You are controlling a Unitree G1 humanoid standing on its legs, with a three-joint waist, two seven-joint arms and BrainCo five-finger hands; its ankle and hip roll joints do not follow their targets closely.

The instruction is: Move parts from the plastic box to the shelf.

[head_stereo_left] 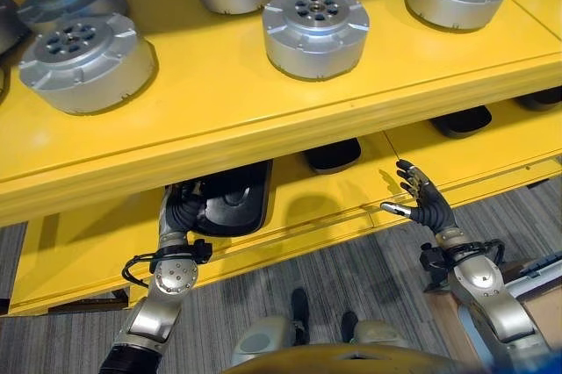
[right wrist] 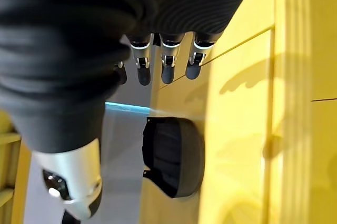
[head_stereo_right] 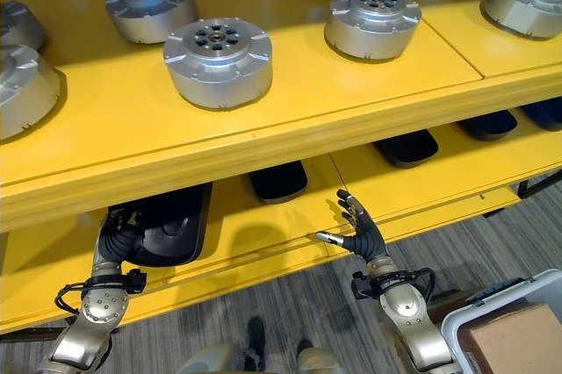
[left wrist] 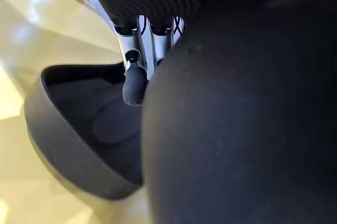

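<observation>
At lower left, the left hand (head_stereo_left: 182,207) reached under the yellow shelf (head_stereo_left: 263,111) with a black part (head_stereo_left: 233,198); its fingers were hidden. At lower right, the right hand (head_stereo_left: 428,204) hovered, fingers apart.

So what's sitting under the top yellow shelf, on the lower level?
Black tray-like parts lie along the lower shelf. The left hand holds the nearest one, its fingers hidden beneath the top shelf. The trays' back portions are covered too.
</observation>
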